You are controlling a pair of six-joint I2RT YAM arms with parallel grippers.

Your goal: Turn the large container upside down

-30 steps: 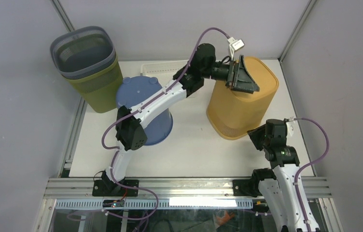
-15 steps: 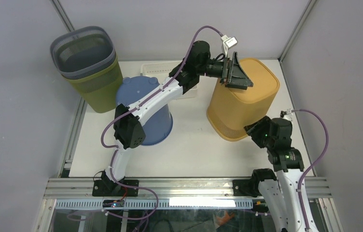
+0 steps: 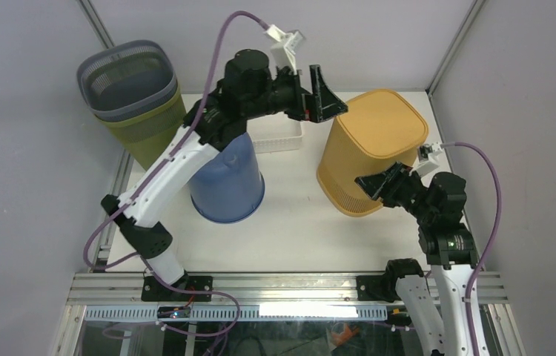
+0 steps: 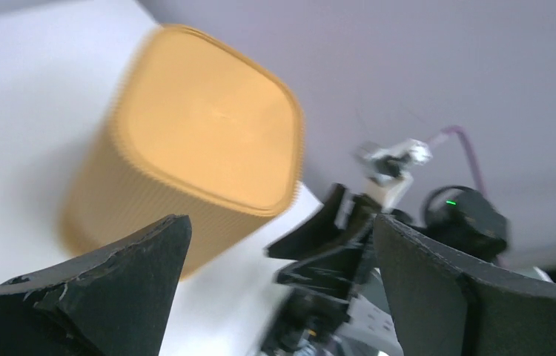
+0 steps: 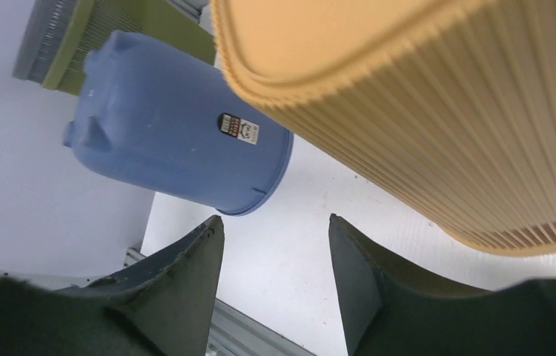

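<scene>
The large orange container (image 3: 370, 152) stands base-up on the table (image 3: 297, 230), its closed flat bottom facing the ceiling and its slatted rim down on the surface. To my eye the turn is done, which would explain why neither arm has hold of it.

The left gripper (image 3: 319, 93) hangs in the air above and to the left of the orange container, fingers spread wide with nothing between them. Up there it is clear of the base and cannot knock it.

The right gripper (image 3: 379, 185) is well above the table at the near side of the orange container, just beside its ribbed wall. Its jaws are partly apart, and its own camera shows only bare table between them. I take it as a hand that steadied the wall and lets go.

A blue bucket (image 3: 227, 174), also inverted, stands well to the left of the orange container. Farther left a grey basket (image 3: 127, 78) nests in a green bin (image 3: 149, 137).

I cannot tell whether the right fingers touch the wall. The far rim is out of sight, so I cannot say that it lies flat all round. The left wrist view is smeared. The left arm covers part of a white tray (image 3: 275, 137) behind and left of the container. The label on the blue bucket is too small to read.
</scene>
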